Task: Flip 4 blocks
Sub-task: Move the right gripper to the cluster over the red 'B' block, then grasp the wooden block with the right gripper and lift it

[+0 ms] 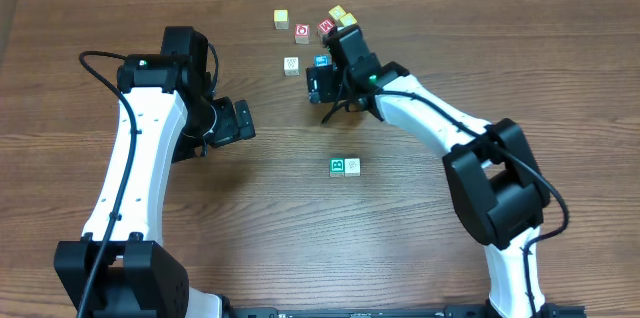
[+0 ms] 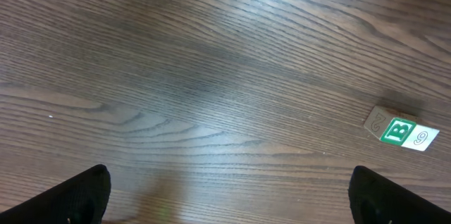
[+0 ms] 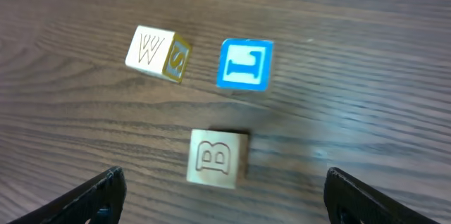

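Hovering wide open, empty: right gripper (image 3: 225, 199) over B-carved block (image 3: 218, 157); left gripper (image 2: 229, 199) over bare table.

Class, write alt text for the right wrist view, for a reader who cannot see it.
Three lettered cubes sit on a wooden table: a cream cube embossed B nearest, a blue-faced cube behind it and a cream W cube to that one's left. The right gripper's dark jaws stand open at the bottom corners.
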Controlling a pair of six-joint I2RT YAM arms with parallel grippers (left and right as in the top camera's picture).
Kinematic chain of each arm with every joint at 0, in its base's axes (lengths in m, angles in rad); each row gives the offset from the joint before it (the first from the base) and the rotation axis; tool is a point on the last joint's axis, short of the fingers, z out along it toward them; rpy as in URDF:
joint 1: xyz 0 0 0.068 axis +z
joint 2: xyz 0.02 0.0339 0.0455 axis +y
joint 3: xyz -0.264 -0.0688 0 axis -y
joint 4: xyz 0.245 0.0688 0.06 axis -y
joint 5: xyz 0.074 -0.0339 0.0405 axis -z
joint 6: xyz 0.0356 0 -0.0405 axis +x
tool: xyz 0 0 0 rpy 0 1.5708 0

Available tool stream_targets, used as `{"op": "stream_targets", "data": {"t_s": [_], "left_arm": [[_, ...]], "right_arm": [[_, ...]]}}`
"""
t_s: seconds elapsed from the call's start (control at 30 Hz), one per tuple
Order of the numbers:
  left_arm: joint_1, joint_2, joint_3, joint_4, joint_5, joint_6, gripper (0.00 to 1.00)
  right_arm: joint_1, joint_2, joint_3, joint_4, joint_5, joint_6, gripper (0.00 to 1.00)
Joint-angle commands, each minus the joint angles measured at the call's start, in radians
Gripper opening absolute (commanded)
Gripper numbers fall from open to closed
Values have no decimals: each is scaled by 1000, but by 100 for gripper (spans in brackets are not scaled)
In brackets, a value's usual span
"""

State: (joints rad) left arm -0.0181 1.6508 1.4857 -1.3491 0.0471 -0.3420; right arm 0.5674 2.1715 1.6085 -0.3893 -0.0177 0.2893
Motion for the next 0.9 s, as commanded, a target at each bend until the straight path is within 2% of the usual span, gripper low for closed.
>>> {"op": "stream_targets", "data": {"t_s": [0.0, 0.23, 0.4, 0.63, 0.83, 0.87], "left_arm": [[-2, -9, 21, 0, -10, -18, 100], [-2, -9, 21, 0, -11, -18, 100], [-2, -9, 21, 0, -11, -18, 100], [-2, -9, 21, 0, -10, -18, 100], [-2, -9, 21, 0, -10, -18, 100], [-2, -9, 21, 0, -11, -18, 100]], "right_arm": [[22, 15, 15, 27, 13, -10, 89], [36, 66, 15, 46, 74, -33, 78], [40, 91, 15, 68, 85, -36, 75], [39, 97, 15, 75, 96, -35, 56], [40, 23, 17, 58, 96, -35, 31], [40, 3, 17, 50, 95, -35, 30]]}}
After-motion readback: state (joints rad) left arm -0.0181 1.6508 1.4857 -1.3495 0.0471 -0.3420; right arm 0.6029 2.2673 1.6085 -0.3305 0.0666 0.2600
